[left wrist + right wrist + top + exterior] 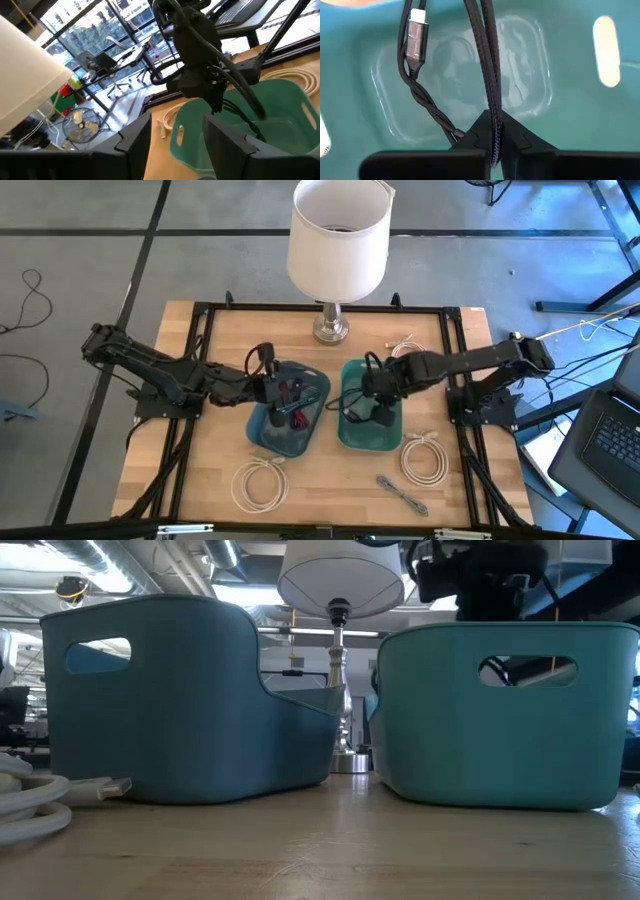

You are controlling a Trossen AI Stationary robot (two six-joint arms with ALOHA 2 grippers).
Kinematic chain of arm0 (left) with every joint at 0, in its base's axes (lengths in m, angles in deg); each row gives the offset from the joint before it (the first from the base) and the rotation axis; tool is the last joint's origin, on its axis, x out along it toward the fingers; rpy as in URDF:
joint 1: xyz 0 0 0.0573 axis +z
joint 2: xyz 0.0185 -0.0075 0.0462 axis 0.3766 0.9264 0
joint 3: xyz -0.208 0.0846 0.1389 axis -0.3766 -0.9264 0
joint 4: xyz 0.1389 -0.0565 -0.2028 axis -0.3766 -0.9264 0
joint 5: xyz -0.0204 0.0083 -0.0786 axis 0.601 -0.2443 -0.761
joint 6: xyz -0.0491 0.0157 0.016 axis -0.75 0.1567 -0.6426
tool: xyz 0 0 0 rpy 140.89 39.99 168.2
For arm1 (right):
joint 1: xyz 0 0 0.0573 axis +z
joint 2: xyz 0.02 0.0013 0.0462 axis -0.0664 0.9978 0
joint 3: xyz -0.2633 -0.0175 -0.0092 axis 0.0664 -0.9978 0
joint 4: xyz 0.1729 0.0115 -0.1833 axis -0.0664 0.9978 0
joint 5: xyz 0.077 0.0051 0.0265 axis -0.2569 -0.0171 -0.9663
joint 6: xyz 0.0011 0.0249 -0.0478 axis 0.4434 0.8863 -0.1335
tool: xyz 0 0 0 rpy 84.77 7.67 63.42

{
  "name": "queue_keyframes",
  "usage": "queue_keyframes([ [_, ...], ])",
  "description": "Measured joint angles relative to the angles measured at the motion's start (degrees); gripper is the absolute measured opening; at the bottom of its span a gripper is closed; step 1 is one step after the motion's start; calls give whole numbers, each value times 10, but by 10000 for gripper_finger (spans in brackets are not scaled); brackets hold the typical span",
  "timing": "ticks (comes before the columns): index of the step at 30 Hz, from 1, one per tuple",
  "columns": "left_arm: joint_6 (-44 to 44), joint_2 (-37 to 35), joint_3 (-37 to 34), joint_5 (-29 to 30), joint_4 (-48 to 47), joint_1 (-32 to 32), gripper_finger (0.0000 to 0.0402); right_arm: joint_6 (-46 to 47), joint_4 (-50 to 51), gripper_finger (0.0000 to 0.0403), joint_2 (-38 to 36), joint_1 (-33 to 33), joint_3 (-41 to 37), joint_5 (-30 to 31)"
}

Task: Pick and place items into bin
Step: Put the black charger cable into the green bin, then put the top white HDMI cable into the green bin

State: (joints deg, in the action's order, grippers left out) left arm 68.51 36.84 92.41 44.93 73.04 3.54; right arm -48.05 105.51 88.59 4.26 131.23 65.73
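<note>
Black braided cable (490,75), thin and looped, hangs pinched between the right gripper (492,132)'s closed fingers directly above the floor of the teal plastic bin (352,435), its silver plug (416,39) dangling beside the strands; the bin's walls stand below that gripper, which sits above the rim. Just beside it, a narrow gap apart, lies the darker blue plastic bin (315,385) with a scooped low side, and the left gripper (272,392) reaches over it, fingers (132,145) spread apart with nothing between them, above red and purple strap-like pieces (292,392) and a teal strap (297,420) lying inside. On the light wooden tabletop (200,460) the front strip is the roomiest ground: one coiled white cable (259,483) lies before the blue bin, a second coil (424,459) before the teal bin, and a small grey strap (402,493) rests between them near the front edge. A third white coil (403,347) lies behind the teal bin, close to the right arm. A lamp with a white shade (338,232) and metal base (331,328) stands at the table's back edge, centred behind the two bins. A black metal frame (200,315) borders the tabletop. Beyond it the floor is grey, with a laptop (612,435) off to the right.
</note>
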Motion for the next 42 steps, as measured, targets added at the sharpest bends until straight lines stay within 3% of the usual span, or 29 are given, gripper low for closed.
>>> queue_keyframes([
  [5, 3, 0, 0, 21, 0, -9, 171, -20, -43, 10, 0, -24, -15, -32],
  [11, 15, 0, 0, 62, -7, -22, 171, -19, -97, 10, 0, -42, -112, -66],
  [21, 31, 0, 0, 70, -2, -27, 171, -17, -199, 10, 0, -61, -213, -65],
  [24, 31, 0, 0, 70, -1, -27, 171, -16, -209, 24, 0, -61, -212, -64],
  [33, 31, 0, 0, 70, -1, -27, 171, -16, -211, 128, 0, -61, -183, -48],
  [42, 27, 0, 0, 70, -1, -27, 171, -16, -151, 137, 0, -32, -100, -36],
])
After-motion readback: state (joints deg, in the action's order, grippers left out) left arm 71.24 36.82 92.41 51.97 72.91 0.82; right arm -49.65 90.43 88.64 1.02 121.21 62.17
